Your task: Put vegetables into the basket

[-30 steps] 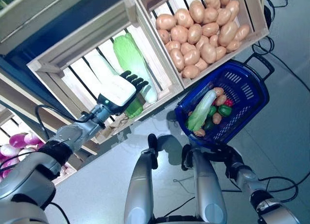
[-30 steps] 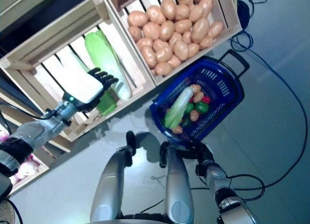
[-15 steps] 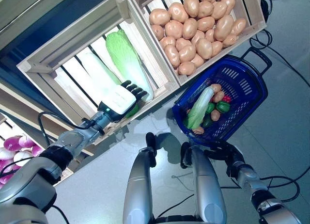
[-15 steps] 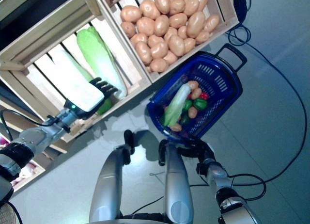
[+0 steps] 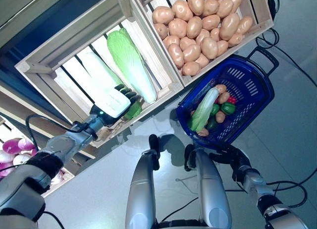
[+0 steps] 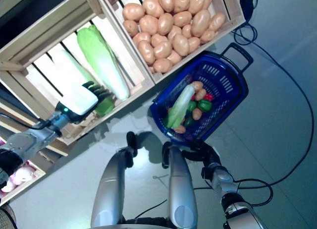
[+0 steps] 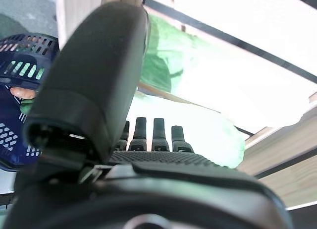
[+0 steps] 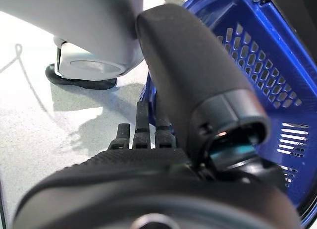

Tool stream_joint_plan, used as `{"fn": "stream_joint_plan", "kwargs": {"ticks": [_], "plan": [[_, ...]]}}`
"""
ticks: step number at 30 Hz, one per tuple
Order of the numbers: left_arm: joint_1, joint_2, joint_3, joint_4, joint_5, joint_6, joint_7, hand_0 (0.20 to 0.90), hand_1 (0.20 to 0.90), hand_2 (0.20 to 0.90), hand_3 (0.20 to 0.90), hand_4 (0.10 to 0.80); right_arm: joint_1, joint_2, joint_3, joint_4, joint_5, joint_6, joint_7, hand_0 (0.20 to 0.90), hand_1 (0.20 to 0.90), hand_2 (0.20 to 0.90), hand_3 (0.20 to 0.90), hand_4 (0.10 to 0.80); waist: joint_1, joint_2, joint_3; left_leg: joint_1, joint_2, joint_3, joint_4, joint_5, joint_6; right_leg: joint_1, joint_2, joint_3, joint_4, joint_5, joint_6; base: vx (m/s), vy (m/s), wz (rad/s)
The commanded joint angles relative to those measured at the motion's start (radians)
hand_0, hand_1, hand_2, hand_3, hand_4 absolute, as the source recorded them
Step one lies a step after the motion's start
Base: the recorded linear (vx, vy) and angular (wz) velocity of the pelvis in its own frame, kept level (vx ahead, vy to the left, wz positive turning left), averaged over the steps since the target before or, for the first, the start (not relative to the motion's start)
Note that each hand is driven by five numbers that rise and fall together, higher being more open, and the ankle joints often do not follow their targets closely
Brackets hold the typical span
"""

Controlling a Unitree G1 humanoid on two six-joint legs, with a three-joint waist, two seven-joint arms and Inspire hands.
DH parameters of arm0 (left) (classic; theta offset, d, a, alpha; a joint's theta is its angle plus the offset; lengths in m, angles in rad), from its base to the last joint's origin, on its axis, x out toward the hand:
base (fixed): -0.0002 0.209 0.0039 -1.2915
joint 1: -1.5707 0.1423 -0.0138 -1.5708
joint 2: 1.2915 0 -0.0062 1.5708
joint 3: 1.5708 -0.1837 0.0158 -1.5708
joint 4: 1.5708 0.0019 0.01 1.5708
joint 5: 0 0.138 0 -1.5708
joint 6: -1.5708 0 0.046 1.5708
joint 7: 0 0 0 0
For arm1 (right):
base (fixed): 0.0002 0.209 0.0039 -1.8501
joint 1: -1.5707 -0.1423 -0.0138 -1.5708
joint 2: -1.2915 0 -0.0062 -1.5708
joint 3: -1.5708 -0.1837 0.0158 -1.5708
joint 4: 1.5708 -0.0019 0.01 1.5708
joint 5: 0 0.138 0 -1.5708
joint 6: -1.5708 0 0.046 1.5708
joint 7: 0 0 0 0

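My left hand reaches into the wooden crate and is open, its straight fingers over the green leafy end of a pale napa cabbage. A long green napa cabbage lies just past the fingertips, with the paler one beside it. The blue basket stands on the floor to the right, holding a cabbage, green peppers, a red one and a few potatoes. My right hand is at the basket's near rim, fingers straight against its wall.
A second crate at the back right is full of potatoes. Purple onions lie on a lower shelf at the far left. Grey floor stretches to the right of the basket.
My left hand has drawn back and to the left inside the crate, away from the green cabbage. The view has shifted a little. The right hand and basket have stayed put.
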Motion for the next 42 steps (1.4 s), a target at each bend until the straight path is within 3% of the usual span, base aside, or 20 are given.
{"fn": "stream_joint_plan", "kwargs": {"ticks": [1, 10, 22, 31, 32, 33, 34, 35, 37, 42], "plan": [[-0.009, 0.063, 0.126, -0.074, -0.053, 0.074, 0.016, 0.900, 0.900, 0.900, 0.900, 0.800, 0.081, -0.054, -0.044, -0.007, 0.028, -0.009, 0.016, 0.900, 0.900, 0.900, 0.900, 0.800, 0.001, 0.038, 0.000, 0.028, -0.004, 0.031, 0.134, -0.193, 0.005, 0.053, -0.006, 0.017, -0.147, 0.135, 0.036, 0.000, 0.000, 0.00], [-0.021, 0.008, 0.075, 0.007, 0.015, 0.075, 0.054, 0.900, 0.900, 0.900, 0.900, 0.800, 0.062, -0.046, -0.028, -0.027, 0.056, -0.017, 0.004, 0.900, 0.900, 0.900, 0.900, 0.800, -0.003, 0.027, 0.000, 0.017, 0.001, 0.027, 0.136, -0.190, 0.009, 0.037, -0.002, 0.014, -0.135, 0.136, 0.035, 0.012, -0.009, 0.02], [-0.131, -0.085, -0.026, 0.163, 0.156, 0.083, 0.160, 0.900, 0.900, 0.900, 0.900, 0.800, 0.045, -0.035, -0.014, -0.049, 0.084, -0.011, -0.014, 0.900, 0.900, 0.900, 0.900, 0.800, -0.021, -0.002, 0.000, -0.039, 0.025, 0.025, 0.171, -0.192, 0.015, -0.024, 0.010, 0.020, -0.100, 0.142, 0.038, 0.000, 0.000, 0.00], [-0.188, -0.099, -0.081, 0.196, 0.201, 0.096, 0.135, 0.900, 0.900, 0.900, 0.900, 0.800, 0.062, -0.038, -0.023, -0.075, 0.120, -0.018, -0.044, 0.900, 0.900, 0.900, 0.900, 0.800, -0.039, -0.007, 0.000, -0.075, 0.035, 0.019, 0.206, -0.219, 0.008, -0.066, 0.010, 0.030, -0.057, 0.119, 0.049, 0.027, 0.003, -0.01], [-0.194, -0.096, -0.085, 0.188, 0.190, 0.104, 0.115, 0.789, 0.789, 0.789, 0.789, 0.726, 0.067, -0.041, -0.025, -0.075, 0.120, -0.020, -0.042, 0.900, 0.900, 0.900, 0.900, 0.800, -0.041, -0.006, 0.000, -0.081, 0.037, 0.020, 0.210, -0.220, 0.007, -0.072, 0.009, 0.032, -0.053, 0.118, 0.050, 0.000, 0.000, 0.00], [-0.196, -0.095, -0.086, 0.186, 0.187, 0.107, 0.110, 0.789, 0.789, 0.789, 0.789, 0.726, 0.068, -0.042, -0.026, -0.075, 0.120, -0.020, -0.040, 0.900, 0.900, 0.900, 0.900, 0.800, -0.041, -0.006, 0.000, -0.082, 0.037, 0.020, 0.210, -0.220, 0.007, -0.072, 0.009, 0.032, -0.053, 0.118, 0.050, 0.000, 0.000, 0.00], [-0.200, -0.095, -0.089, 0.186, 0.180, 0.116, 0.100, 0.509, 0.509, 0.509, 0.509, 0.540, 0.071, -0.043, -0.027, -0.073, 0.119, -0.022, -0.037, 0.900, 0.900, 0.900, 0.900, 0.800, -0.043, -0.005, 0.000, -0.083, 0.037, 0.020, 0.210, -0.220, 0.007, -0.074, 0.008, 0.033, -0.052, 0.118, 0.050, 0.000, 0.000, 0.00], [-0.206, -0.095, -0.092, 0.188, 0.187, 0.108, 0.083, 0.509, 0.509, 0.509, 0.509, 0.540, 0.073, -0.043, -0.029, -0.069, 0.120, -0.027, -0.033, 0.900, 0.900, 0.900, 0.900, 0.800, -0.044, -0.005, 0.000, -0.085, 0.039, 0.021, 0.212, -0.221, 0.006, -0.077, 0.007, 0.033, -0.051, 0.117, 0.050, 0.000, 0.000, 0.00], [-0.205, -0.094, -0.090, 0.186, 0.187, 0.116, 0.061, 0.300, 0.300, 0.300, 0.300, 0.400, 0.076, -0.045, -0.037, -0.069, 0.119, -0.027, -0.025, 0.900, 0.900, 0.900, 0.900, 0.800, -0.046, -0.006, 0.000, -0.090, 0.041, 0.020, 0.216, -0.220, 0.003, -0.080, 0.006, 0.033, -0.049, 0.119, 0.052, 0.000, 0.000, 0.00], [-0.212, -0.085, -0.096, 0.183, 0.164, 0.135, 0.046, 0.300, 0.300, 0.300, 0.300, 0.400, 0.084, -0.051, -0.036, -0.076, 0.128, -0.029, -0.026, 0.900, 0.900, 0.900, 0.900, 0.800, -0.047, -0.007, 0.000, -0.094, 0.043, 0.021, 0.217, -0.222, 0.004, -0.085, 0.004, 0.031, -0.052, 0.120, 0.053, 0.000, 0.000, 0.00]]}}
